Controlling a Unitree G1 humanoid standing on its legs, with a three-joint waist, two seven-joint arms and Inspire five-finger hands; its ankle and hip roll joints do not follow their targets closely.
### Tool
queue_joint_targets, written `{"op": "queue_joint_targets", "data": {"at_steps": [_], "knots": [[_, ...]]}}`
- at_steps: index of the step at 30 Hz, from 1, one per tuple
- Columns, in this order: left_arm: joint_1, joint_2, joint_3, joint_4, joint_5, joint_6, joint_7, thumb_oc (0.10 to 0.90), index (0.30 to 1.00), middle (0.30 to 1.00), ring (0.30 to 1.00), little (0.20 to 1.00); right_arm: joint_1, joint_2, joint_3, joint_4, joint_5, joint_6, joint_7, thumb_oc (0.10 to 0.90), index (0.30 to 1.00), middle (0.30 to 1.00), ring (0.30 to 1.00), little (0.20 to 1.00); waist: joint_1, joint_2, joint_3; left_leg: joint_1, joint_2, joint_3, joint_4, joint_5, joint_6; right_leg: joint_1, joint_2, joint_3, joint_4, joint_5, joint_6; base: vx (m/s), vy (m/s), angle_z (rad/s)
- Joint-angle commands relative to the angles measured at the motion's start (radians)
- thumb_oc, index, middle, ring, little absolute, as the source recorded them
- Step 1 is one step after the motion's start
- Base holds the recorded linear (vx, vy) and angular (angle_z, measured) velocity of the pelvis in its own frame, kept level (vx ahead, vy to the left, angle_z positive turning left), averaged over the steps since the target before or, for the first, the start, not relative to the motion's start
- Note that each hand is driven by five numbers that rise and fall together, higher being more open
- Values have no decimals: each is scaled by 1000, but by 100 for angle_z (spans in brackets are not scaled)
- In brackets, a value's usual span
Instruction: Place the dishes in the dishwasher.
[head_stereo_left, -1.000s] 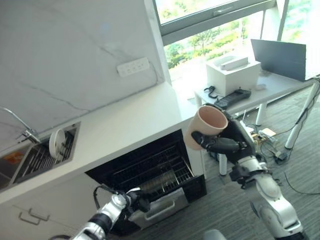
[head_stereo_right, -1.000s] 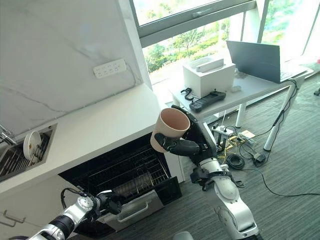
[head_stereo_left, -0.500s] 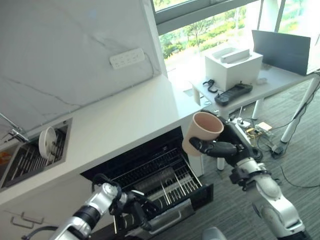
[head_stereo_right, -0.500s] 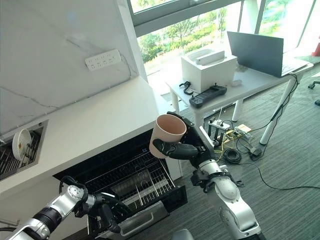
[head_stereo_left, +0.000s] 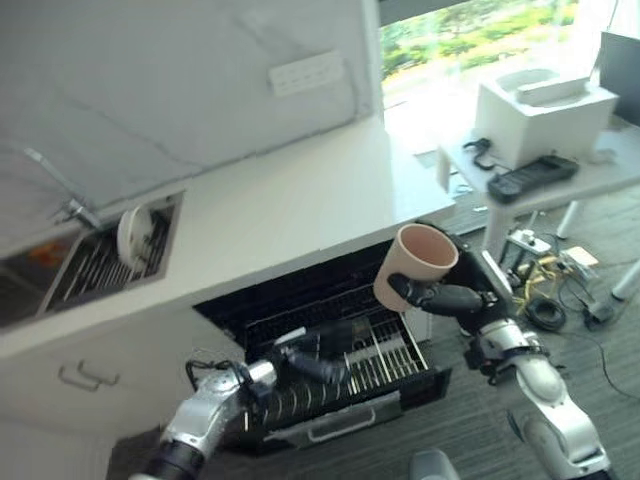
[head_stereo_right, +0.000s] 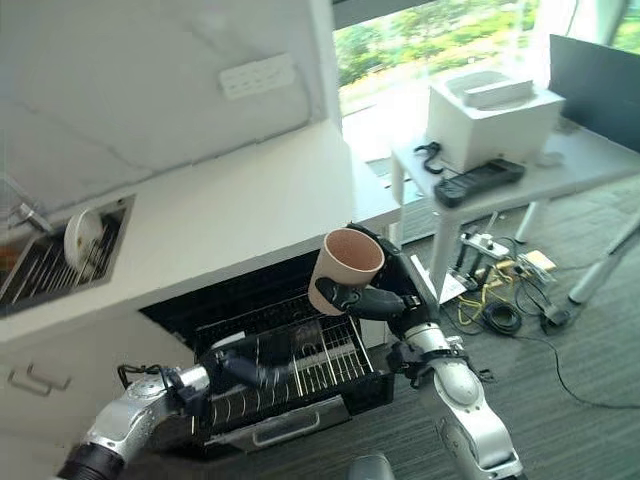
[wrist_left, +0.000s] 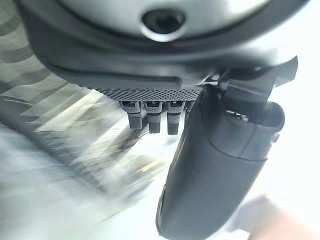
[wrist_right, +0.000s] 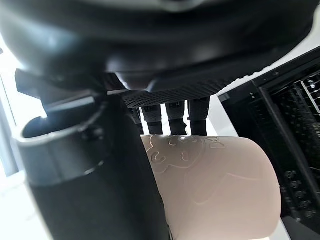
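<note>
White countertop (head_stereo_left: 290, 205) running over the open dishwasher (head_stereo_left: 320, 300), whose lower rack (head_stereo_left: 385, 350) is now sitting further out than half a second ago, the left hand (head_stereo_left: 318, 362) reaching across its wires with fingers extended, grasping nothing I can make out. Right hand (head_stereo_left: 450, 298) is still gripping the pink cup (head_stereo_left: 414, 265), mouth up, above the rack's right end, so I'm judging loading can begin; one white plate (head_stereo_left: 130, 236) is waiting in the sink (head_stereo_left: 95, 270).

My left hand (head_stereo_left: 318, 364) no longer sits at the front handle of the dishwasher rack (head_stereo_left: 390, 355); it now reaches in over the wires, fingers straight. The rack rides further out toward six o'clock. My head camera has swung, shifting the whole scene.
</note>
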Motion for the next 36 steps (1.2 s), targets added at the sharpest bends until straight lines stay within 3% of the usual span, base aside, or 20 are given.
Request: {"op": "queue_joint_targets", "data": {"at_steps": [1, 7, 11, 15, 17, 22, 25, 30, 36], "knots": [[-46, 54, 51, -71, -69, -216, 154, 800, 900, 900, 900, 900, -109, 51, -50, -115, -34, -152, -32, 400, 300, 300, 300, 300, 18, -72, -57, -82, 25, -53, 173, -146, 45, 118, -35, -41, -198, 67, 73, 15, -101, 44], [-9, 20, 56, -191, -14, -233, 269, 800, 900, 900, 900, 900, -107, 45, -71, -111, -50, -118, -93, 400, 300, 300, 300, 300, 55, -105, -29, -101, 35, -82, 173, -129, 37, 128, -38, -70, -198, 67, 66, 57, -45, 33], [-77, 54, 31, -246, -35, -212, 317, 800, 900, 900, 900, 900, -166, 46, -53, -68, -95, -170, -170, 400, 300, 300, 300, 300, 87, -137, 66, -218, 57, -112, 173, -83, 29, 35, -29, -66, -198, 99, 70, -288, -126, 15], [-144, 97, -6, -268, -9, -191, 359, 800, 900, 900, 900, 900, -235, 37, -34, -74, -164, -174, -224, 400, 300, 300, 300, 300, 82, -151, 160, -306, 70, -125, 173, -55, 24, -45, -8, -52, -198, 120, 65, -295, -62, 21], [-170, 111, -16, -266, -18, -183, 379, 800, 900, 900, 900, 900, -269, 22, -31, -48, -169, -173, -247, 400, 300, 300, 300, 300, 83, -152, 198, -355, 65, -134, 173, -44, 21, -86, -12, -58, -198, 127, 64, -229, -11, 5], [-167, 111, -20, -263, -54, -167, 331, 800, 900, 900, 900, 900, -259, 15, -26, 32, -130, -189, -263, 400, 300, 300, 300, 300, 91, -148, 217, -361, 68, -130, 173, -39, 11, -88, -33, -81, -198, 129, 73, -40, -26, 3], [-154, 118, -20, -285, -43, -131, 320, 800, 900, 900, 900, 900, -253, -17, -39, 81, -156, -193, -273, 400, 300, 300, 300, 300, 100, -128, 214, -347, 64, -130, 173, -36, 6, -70, -46, -93, -198, 126, 74, 18, 4, 2], [-173, 137, -26, -249, 7, -90, 362, 800, 900, 900, 900, 900, -330, -65, -27, 170, -183, -116, -280, 400, 300, 300, 300, 300, 108, -116, 207, -333, 59, -132, 173, -39, 3, -57, -54, -94, -198, 121, 75, 23, 5, 6], [-227, 214, -60, -207, 185, -25, 347, 800, 900, 900, 900, 900, -451, -107, 41, 337, -162, -3, -260, 400, 300, 300, 300, 300, 126, -110, 217, -327, 58, -134, 173, -41, 0, -51, -62, -106, -198, 117, 77, -14, -5, 0]]}}
